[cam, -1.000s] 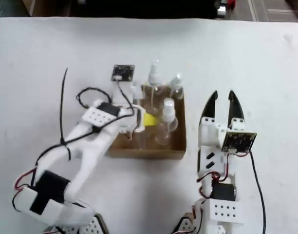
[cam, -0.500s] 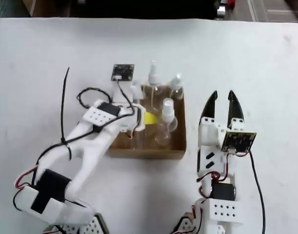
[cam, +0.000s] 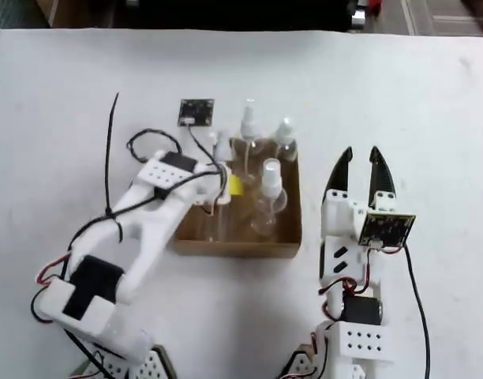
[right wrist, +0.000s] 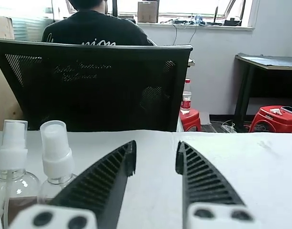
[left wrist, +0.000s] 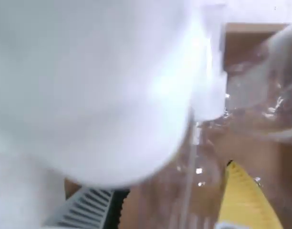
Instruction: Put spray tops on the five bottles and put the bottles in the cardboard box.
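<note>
The right jaws stand apart with nothing between them, resting low over the counter just to the right of the box and pointing away from the robot. The left jaws are down inside the left side of the box, among the bottles. In the left wrist view a white spray top looms right at the camera, with clear bottle glass beyond it. Whether the left jaws are clenched on a bottle or have let go I cannot tell. In the box, two capped bottles stand along the far wall, and the right wrist view sees them too. A third stands nearer, on the right side. A fourth bottle shows at the left, partly under the left arm. A fifth I cannot make out, since the arm hides that corner. The task looks close to its end: every bottle I can see wears its top and is in the box, none lies out on the counter, and what is left seems to be releasing the last bottle and clearing the arm. Compared with a second ago, the left arm has shifted. Its wrist and camera board sit a little farther up the counter and to the left, and its lower links have swung over. The right arm and the three plain bottles have not moved.
</note>
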Robot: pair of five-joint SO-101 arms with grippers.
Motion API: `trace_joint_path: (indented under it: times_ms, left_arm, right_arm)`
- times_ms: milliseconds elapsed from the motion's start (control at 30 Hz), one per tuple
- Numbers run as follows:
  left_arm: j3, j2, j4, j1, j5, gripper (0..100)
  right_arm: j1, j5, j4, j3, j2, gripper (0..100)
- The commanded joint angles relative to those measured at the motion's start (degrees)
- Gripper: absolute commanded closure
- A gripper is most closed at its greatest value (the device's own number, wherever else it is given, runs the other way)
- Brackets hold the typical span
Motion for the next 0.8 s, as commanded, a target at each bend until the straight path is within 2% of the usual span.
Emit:
trace_joint_path:
  times_ms: [0,167,333,500,767]
  left_arm:
    - [-2.4,0.8,2.2,-0.4,0.2,72]
    - [-2.1,0.8,2.4,-0.3,0.2,72]
    - [-2.5,0.5,2.5,-0.3,-1.9,84]
    - [1.2,-6.3,2.5,3.8,-5.5,90]
    - [14.3,-23.2,-7.2,2.0,-5.5,90]
  right_arm:
    - [-0.3,0.9,-1.3,0.6,0.3,87.6]
    - [-0.3,0.9,-1.3,0.6,0.3,87.6]
    - [-0.3,0.9,-1.3,0.6,0.3,87.6]
    - [-0.3,0.9,-1.3,0.6,0.3,87.6]
    - [-0.3,0.9,-1.3,0.6,0.3,87.6]
